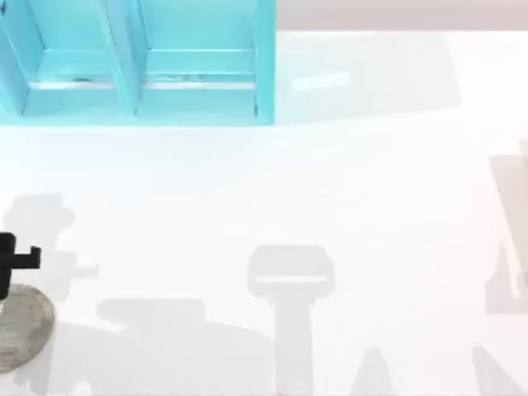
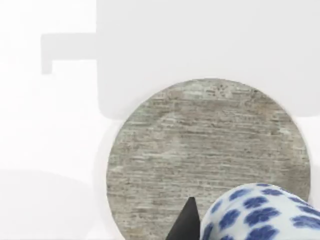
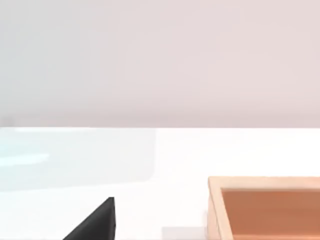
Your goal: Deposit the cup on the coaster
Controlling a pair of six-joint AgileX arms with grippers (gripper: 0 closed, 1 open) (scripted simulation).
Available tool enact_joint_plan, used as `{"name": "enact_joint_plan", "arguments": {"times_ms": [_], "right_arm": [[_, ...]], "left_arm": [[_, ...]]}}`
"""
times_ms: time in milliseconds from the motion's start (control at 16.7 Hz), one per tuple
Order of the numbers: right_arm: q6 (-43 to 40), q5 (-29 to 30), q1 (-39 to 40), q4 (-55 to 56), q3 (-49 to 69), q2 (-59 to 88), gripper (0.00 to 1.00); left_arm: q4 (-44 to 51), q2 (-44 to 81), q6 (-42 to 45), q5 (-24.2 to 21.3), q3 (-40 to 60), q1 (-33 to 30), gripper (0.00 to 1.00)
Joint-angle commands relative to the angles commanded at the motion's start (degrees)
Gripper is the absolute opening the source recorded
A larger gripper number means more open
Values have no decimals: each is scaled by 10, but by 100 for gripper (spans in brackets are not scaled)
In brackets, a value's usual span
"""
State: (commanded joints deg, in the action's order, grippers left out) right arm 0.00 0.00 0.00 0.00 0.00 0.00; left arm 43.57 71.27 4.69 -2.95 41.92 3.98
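Coaster [image 1: 23, 328] lay at the table's [image 1: 346, 190] near-left edge in the top view, partly cut off by the frame, with the dark left gripper [image 1: 11, 262] just above it at the left border; a turquoise shelf [image 1: 140, 62] stood at the far left of the table. In the left wrist view the coaster [image 2: 200, 155] spread across the white table, and the cup [image 2: 260, 212] sat at the frame's lower edge over the coaster's rim, just beside one dark fingertip [image 2: 186, 222]; whether the fingers gripped the cup or stood apart could not be told, nor whether the cup touched the coaster. In the right wrist view one dark fingertip [image 3: 97, 222] of the right gripper hung over the table near an orange wooden tray [image 3: 265, 207]; its opening could not be told.
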Motion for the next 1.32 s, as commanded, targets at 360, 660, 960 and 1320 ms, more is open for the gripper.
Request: {"name": "enact_joint_plan", "arguments": {"times_ms": [360, 660, 960, 1320], "right_arm": [[0, 0, 0, 0, 0, 0, 100], [0, 0, 0, 0, 0, 0, 100], [0, 0, 0, 0, 0, 0, 100], [0, 0, 0, 0, 0, 0, 100]], "left_arm": [[-137, 56, -2, 3, -57, -1, 0], [-163, 75, -3, 2, -76, -1, 0], [-163, 75, -3, 2, -76, -1, 30], [-163, 75, -3, 2, -76, -1, 75]]}}
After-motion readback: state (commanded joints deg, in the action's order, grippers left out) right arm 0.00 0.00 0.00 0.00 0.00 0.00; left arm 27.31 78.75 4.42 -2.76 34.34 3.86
